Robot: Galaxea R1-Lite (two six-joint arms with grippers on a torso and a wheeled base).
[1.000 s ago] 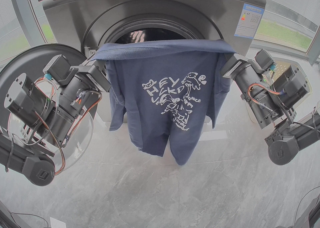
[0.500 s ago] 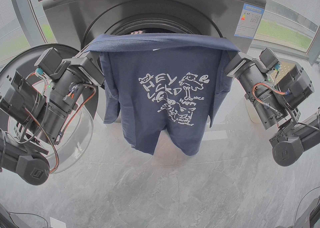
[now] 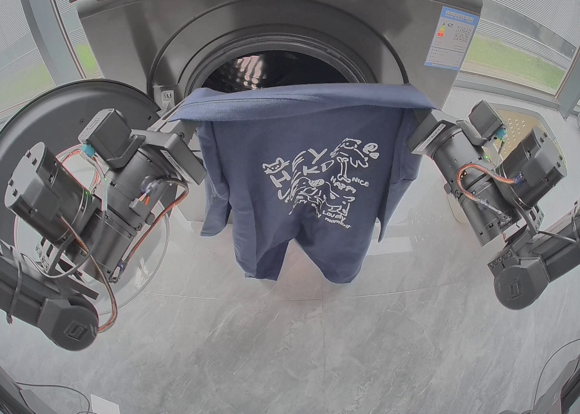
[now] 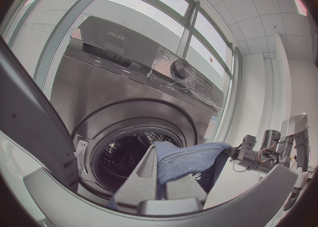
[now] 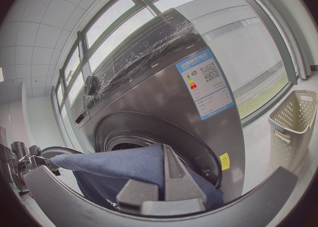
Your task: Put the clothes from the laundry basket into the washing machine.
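Left gripper and right gripper, fingers pinched on its shoulders, are holding the navy T-shirt spread before the washing machine drum (loading step underway), likely needing a forward push inside.

Matt navy cloth shirt; glossy grey metal washing machine; perforated plastic basket.

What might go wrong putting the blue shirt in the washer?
The shirt hangs spread wide and low before the drum opening, so its hem might snag there or dangle outside. The left gripper and right gripper pinch only its top corners; one could slip. The left arm is close to the open door and might bump it.
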